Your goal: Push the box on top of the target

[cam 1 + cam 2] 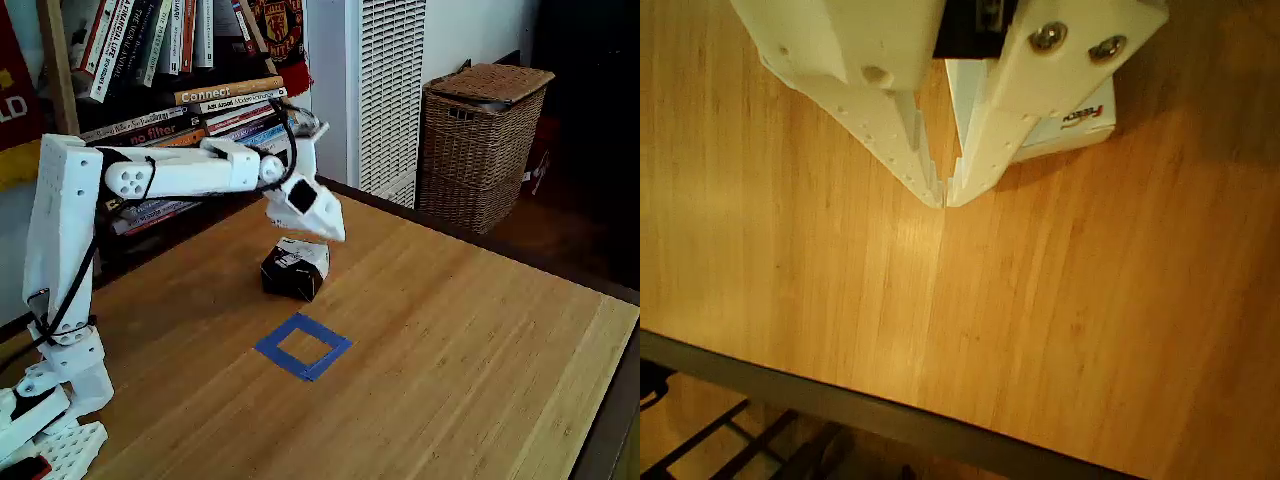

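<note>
The box (294, 271), black with a white printed top, sits on the wooden table just beyond the target (303, 346), a hollow square of blue tape with bare wood in its middle. My white gripper (325, 232) hangs over the box's far side, pointing down. In the other view the gripper (945, 198) has its two fingertips touching, shut with nothing between them, above bare wood. A white corner of the box (1080, 125) peeks out behind the right finger (985, 150).
A wicker basket (482, 140) stands on the floor past the table's far edge. A bookshelf (180, 70) lies behind the arm. The table's dark edge (840, 395) runs across the bottom of the other view. Open wood lies right of the target.
</note>
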Tool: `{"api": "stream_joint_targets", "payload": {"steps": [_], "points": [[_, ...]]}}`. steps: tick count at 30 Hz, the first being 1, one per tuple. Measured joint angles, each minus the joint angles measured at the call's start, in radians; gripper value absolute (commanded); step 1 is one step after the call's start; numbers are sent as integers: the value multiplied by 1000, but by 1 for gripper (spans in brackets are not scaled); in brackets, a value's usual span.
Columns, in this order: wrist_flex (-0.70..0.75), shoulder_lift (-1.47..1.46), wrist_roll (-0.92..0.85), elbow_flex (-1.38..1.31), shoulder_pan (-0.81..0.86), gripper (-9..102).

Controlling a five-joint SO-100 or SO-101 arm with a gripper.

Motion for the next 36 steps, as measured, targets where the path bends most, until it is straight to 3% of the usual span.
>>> {"api": "stream_joint_targets", "payload": {"steps": [17, 26, 36], "points": [[-14, -64, -64, -11, -29, 0], [95, -64, -91, -11, -40, 0], [112, -63, -114, 14, -14, 0]]}}
